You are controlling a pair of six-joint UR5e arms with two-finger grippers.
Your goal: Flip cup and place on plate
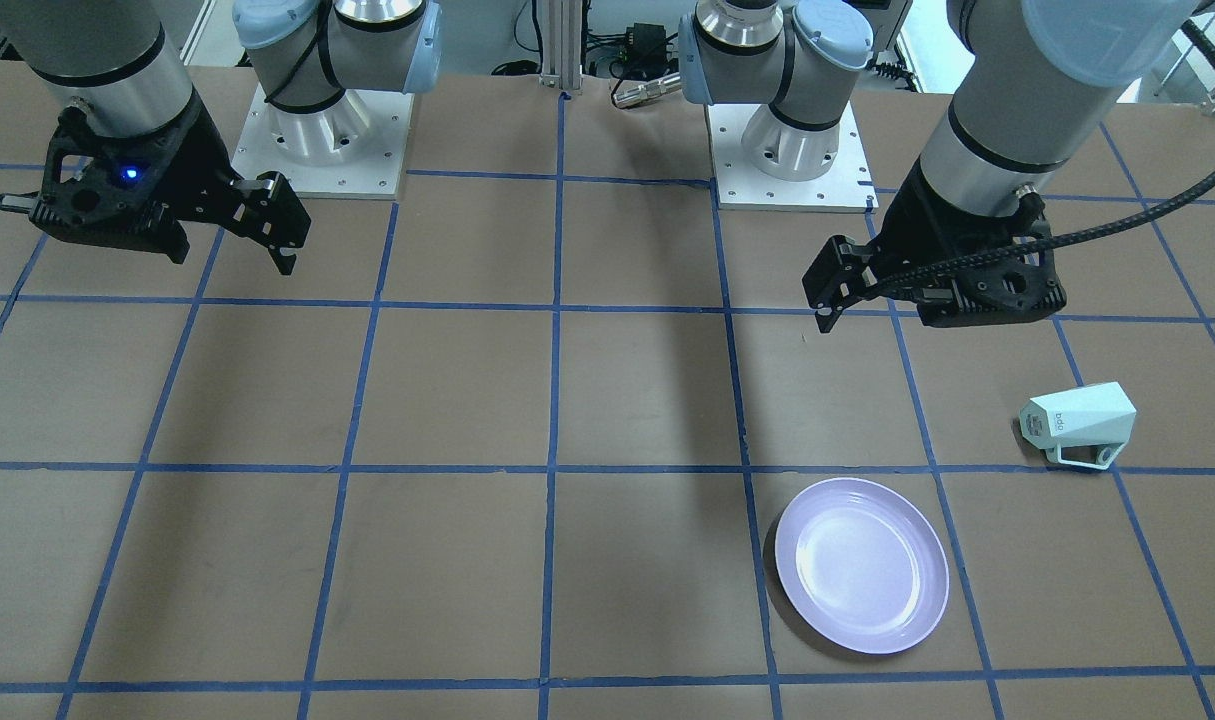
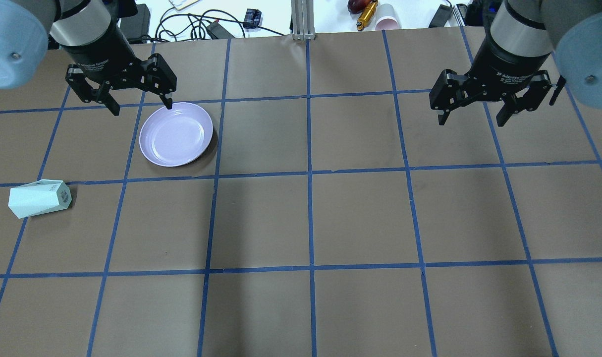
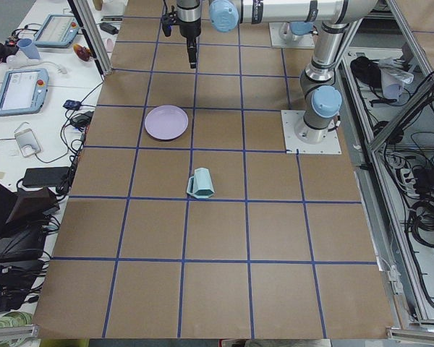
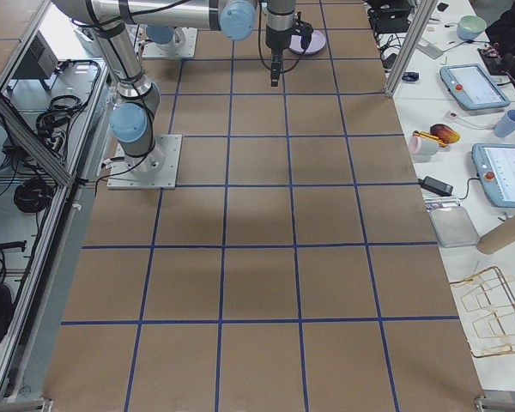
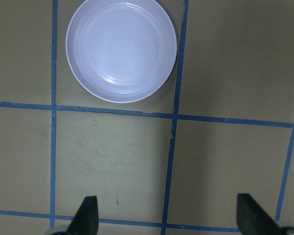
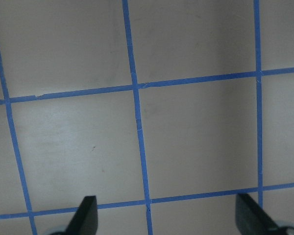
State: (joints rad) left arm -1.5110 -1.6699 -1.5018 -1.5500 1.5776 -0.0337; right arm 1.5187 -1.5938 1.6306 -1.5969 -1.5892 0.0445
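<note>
Table (image 2: 310, 223), brown paper surface.
- Obstacles sit in the left half. The cup (image 2: 39, 198) lies on its side close to the left edge. The plate (image 2: 176, 134) lies flat nearer the far edge, well apart from the cup, with a bare lane between them.
- Left gripper (image 2: 142, 107) hangs high near the plate, jaws spread, touching nothing. The cup is open to reach from above.
- Right gripper (image 2: 471, 121) hangs over the right half, jaws spread, with bare paper beneath.
- Arm bases (image 1: 317, 130) stand along the near edge.
</note>
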